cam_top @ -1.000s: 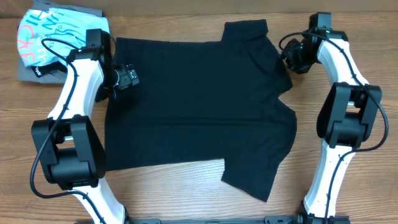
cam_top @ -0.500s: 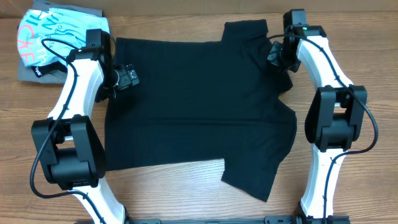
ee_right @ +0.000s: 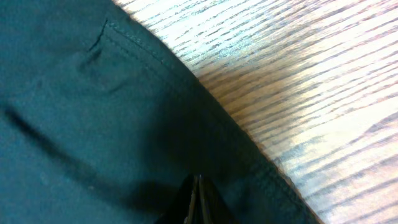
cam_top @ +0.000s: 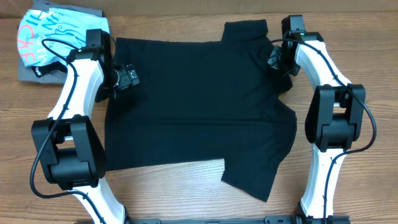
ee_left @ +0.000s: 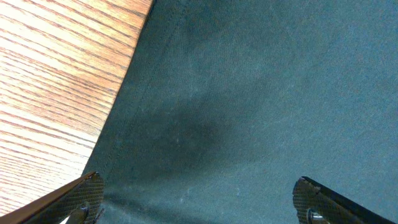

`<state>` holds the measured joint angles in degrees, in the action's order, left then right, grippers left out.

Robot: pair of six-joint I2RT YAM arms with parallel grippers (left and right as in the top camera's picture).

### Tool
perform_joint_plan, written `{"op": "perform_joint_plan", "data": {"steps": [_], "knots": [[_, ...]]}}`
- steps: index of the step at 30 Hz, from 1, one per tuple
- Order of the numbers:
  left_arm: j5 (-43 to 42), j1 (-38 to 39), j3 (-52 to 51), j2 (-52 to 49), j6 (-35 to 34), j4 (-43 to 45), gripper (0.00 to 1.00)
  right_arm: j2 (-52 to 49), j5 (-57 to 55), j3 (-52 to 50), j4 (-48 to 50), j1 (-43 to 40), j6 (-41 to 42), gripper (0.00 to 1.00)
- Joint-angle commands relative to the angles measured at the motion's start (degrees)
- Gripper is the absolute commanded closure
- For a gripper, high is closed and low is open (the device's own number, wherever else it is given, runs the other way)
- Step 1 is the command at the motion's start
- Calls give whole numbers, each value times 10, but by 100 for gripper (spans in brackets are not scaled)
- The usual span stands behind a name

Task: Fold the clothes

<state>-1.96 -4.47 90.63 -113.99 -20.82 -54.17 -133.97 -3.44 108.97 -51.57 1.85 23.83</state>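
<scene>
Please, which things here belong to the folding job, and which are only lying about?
Job: black T-shirt; right hand, shut on its edge; left hand, open over it.
Lying about: light blue lettered shirt; grey folded garment under it.

Light blue shirt [cam_top: 50, 31] — coral and white lettering across it — too small to read.

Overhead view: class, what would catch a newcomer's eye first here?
A black T-shirt lies spread across the middle of the wooden table. The right claw is pinched shut on its far right edge, while the left claw hangs open over its left edge. A blue shirt with lettering sits in the far left corner.
</scene>
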Motion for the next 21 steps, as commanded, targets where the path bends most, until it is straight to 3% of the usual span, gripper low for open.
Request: {"op": "perform_joint_plan", "data": {"steps": [1, 21], "knots": [[-7, 0, 5, 9, 11, 1, 0, 19, -8, -21, 9, -3, 6, 96], [-6, 0, 5, 9, 11, 3, 0, 12, -8, -64, 81, -18, 14, 96]]}}
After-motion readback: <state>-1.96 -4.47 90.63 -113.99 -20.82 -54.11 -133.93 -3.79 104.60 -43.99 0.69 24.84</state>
